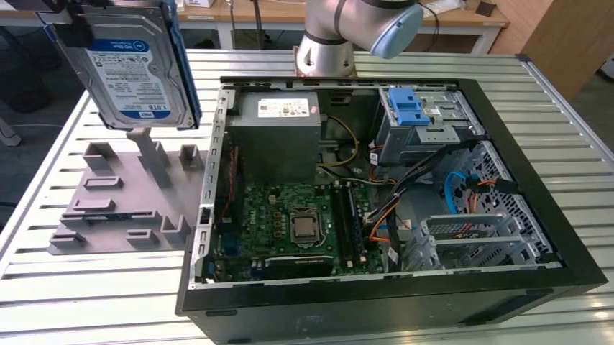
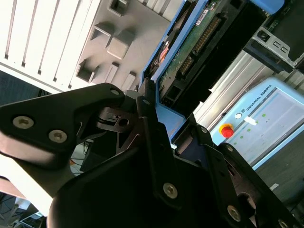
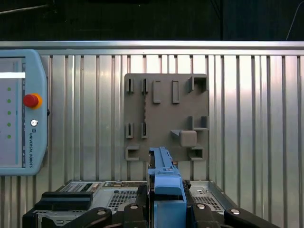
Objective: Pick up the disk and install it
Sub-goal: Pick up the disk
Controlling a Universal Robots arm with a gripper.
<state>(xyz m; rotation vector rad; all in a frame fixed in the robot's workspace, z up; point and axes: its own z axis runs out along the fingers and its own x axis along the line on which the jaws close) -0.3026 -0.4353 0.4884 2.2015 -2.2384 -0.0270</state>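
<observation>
**Disk held aloft, install not yet made**

The disk [image 1: 134,72] is clenched by its blue rails in the claw [image 2: 166,114] and hangs above the grey fixture [image 1: 125,208], beside the open case [image 1: 576,266]. Its long axis is set near upright, label turned to the exterior view. The carry is judged in hand; alignment with the cage [image 1: 422,115] is called for.
</observation>
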